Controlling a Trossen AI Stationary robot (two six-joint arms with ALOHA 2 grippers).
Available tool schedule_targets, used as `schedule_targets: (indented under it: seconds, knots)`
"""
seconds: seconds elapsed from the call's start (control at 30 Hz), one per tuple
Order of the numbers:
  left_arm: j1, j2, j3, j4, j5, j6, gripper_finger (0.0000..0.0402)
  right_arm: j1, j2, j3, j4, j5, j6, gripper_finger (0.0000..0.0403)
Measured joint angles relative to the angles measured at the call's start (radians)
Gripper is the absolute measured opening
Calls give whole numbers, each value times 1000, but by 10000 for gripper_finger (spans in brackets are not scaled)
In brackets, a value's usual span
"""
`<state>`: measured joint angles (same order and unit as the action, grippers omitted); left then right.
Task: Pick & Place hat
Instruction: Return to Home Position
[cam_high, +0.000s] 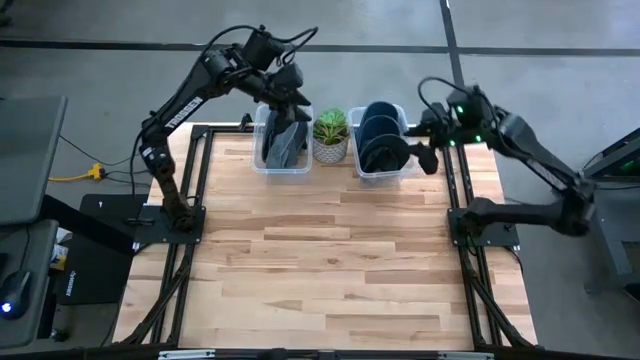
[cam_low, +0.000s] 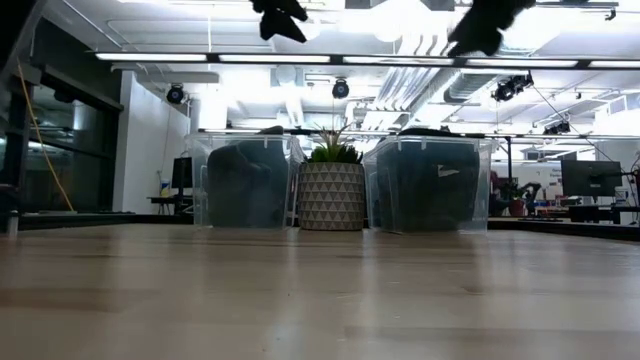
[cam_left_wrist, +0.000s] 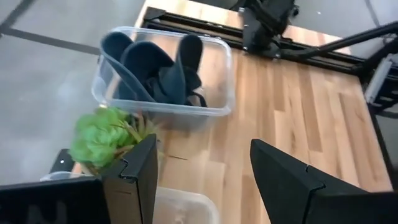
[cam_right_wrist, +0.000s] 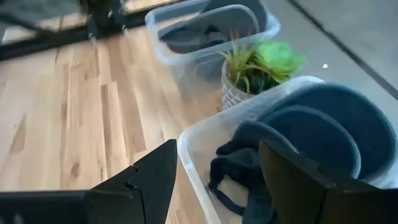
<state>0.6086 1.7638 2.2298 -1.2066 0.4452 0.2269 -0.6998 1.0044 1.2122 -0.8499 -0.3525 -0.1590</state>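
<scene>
Dark hats fill two clear plastic bins at the table's far edge. The left bin (cam_high: 282, 142) (cam_low: 245, 182) holds crumpled hats. The right bin (cam_high: 380, 142) (cam_right_wrist: 292, 143) holds hats stacked on edge. My left gripper (cam_high: 290, 100) (cam_left_wrist: 205, 180) hovers open above the left bin, and its wrist view looks across to the right bin (cam_left_wrist: 165, 71). My right gripper (cam_high: 425, 148) (cam_right_wrist: 217, 186) hangs open above the right bin's right side. Neither holds anything. Both show only as dark shapes at the top of the low view.
A potted green plant (cam_high: 330, 135) (cam_low: 332, 190) (cam_right_wrist: 261, 65) in a patterned pot stands between the two bins. The wooden tabletop (cam_high: 330, 260) stretches toward the near edge, framed by black rails (cam_high: 190, 200) and the arm bases on both sides.
</scene>
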Motion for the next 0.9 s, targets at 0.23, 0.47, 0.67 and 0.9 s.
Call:
schedule_targets:
  seconds: [0.23, 0.47, 0.67, 0.9]
  knots:
    - [0, -239, -436, 313, 46, -117, 200, 0, -251, -263, 241, 19, 205, 222]
    - [-6, -598, -997, 803, 24, -367, 200, 0, -399, -351, 369, 51, 330, 222]
    - [-80, -874, -1430, 1266, -134, -574, 200, 0, -498, -439, 461, 48, 437, 222]
    - [-222, -1042, -1713, 1524, -335, -719, 200, 0, -615, -687, 883, 81, 633, 222]
